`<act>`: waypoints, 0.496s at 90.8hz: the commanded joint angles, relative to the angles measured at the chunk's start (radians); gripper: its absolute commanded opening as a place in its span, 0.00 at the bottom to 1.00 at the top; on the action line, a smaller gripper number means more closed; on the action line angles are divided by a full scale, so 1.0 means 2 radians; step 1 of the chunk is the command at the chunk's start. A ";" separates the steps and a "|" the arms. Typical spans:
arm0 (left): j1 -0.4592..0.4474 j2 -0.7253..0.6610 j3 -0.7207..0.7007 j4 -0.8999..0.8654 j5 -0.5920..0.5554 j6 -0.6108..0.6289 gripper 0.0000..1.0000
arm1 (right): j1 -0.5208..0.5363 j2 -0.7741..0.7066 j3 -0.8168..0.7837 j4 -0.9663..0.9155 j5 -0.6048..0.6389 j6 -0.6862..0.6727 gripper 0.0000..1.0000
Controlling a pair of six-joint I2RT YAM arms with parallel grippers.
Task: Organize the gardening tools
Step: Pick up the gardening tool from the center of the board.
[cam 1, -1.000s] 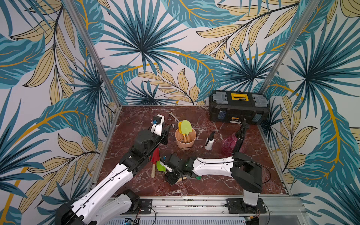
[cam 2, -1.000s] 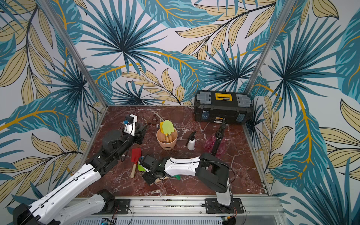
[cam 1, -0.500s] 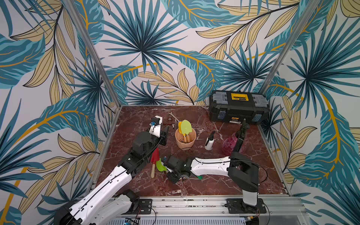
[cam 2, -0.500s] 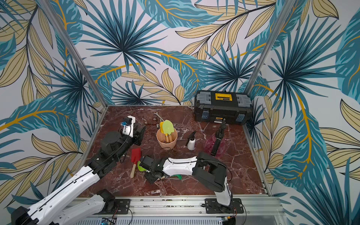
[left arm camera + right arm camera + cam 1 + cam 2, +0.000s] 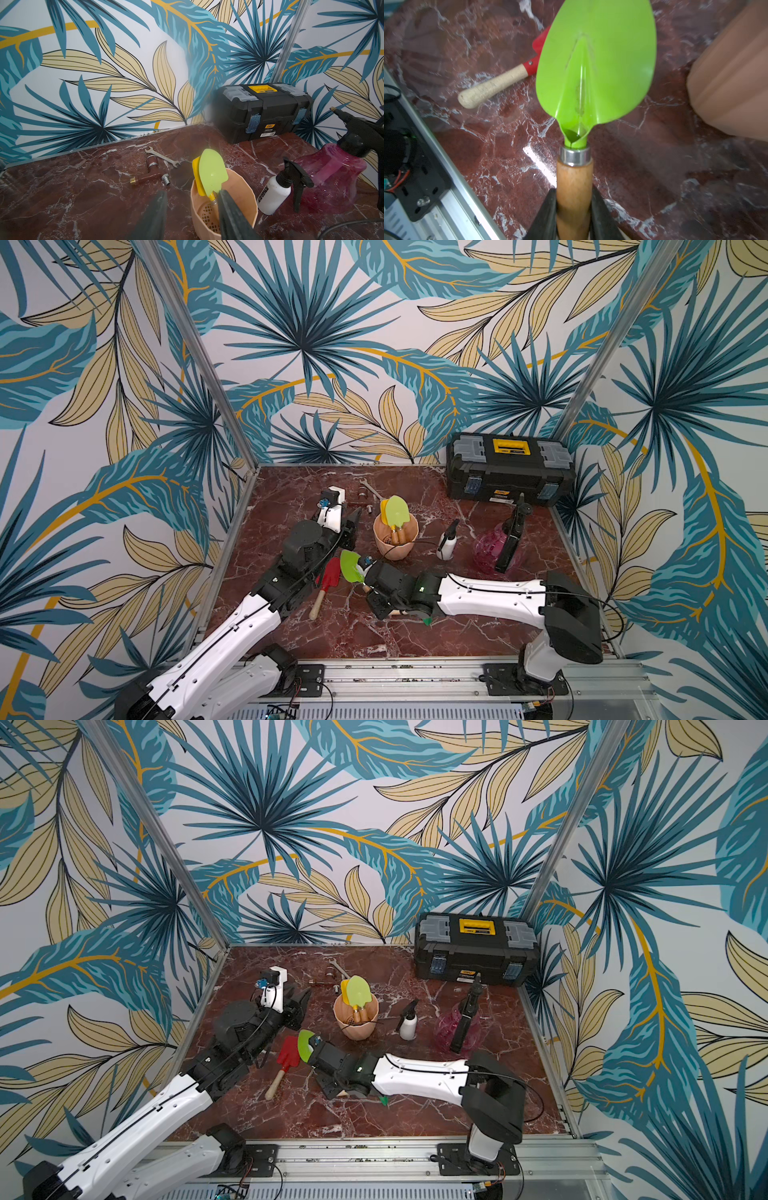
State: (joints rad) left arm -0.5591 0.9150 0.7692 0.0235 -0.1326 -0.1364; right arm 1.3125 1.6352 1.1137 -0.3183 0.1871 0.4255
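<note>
Now the right gripper (image 5: 573, 200) is clamping the wooden handle of a lime-green plastic-headed spade (image 5: 596, 68), whose blade is pointing far-left, just near-left of the peach ribbed plastic pot (image 5: 395, 549). Inside that pot a second lime-green spade (image 5: 397, 510) and a yellow plastic-headed spade (image 5: 384, 506) are standing handle-down, with their blades sticking up over the rim. A red plastic-headed spade with a pale wooden handle (image 5: 330, 574) is lying flat on the red marble table (image 5: 374, 639), just left of the held one. The left gripper (image 5: 192, 199) is hovering just left of the pot, with its jaws partly apart and nothing between them. Right of the pot a white spray bottle with a black trigger (image 5: 446, 545) is standing upright, and further right a pink round sprayer with a black pump (image 5: 492, 545) is standing too. A black-and-yellow toolbox (image 5: 509, 472) is sitting closed in the far right corner.
</note>
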 commanded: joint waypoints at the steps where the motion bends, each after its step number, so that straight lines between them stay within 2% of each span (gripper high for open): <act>1: 0.002 0.002 0.019 -0.003 0.025 -0.021 0.45 | -0.009 -0.052 -0.040 0.037 0.056 0.005 0.13; 27: 0.003 0.018 0.053 -0.020 0.085 -0.075 0.48 | -0.018 -0.180 -0.144 0.151 0.123 -0.023 0.12; 45: 0.002 0.042 0.068 -0.005 0.155 -0.132 0.50 | -0.017 -0.233 -0.202 0.250 0.121 -0.061 0.12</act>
State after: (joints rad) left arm -0.5591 0.9737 0.8707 0.0029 0.0689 -0.3134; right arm 1.2774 1.2152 0.7616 -0.0006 0.3981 0.3691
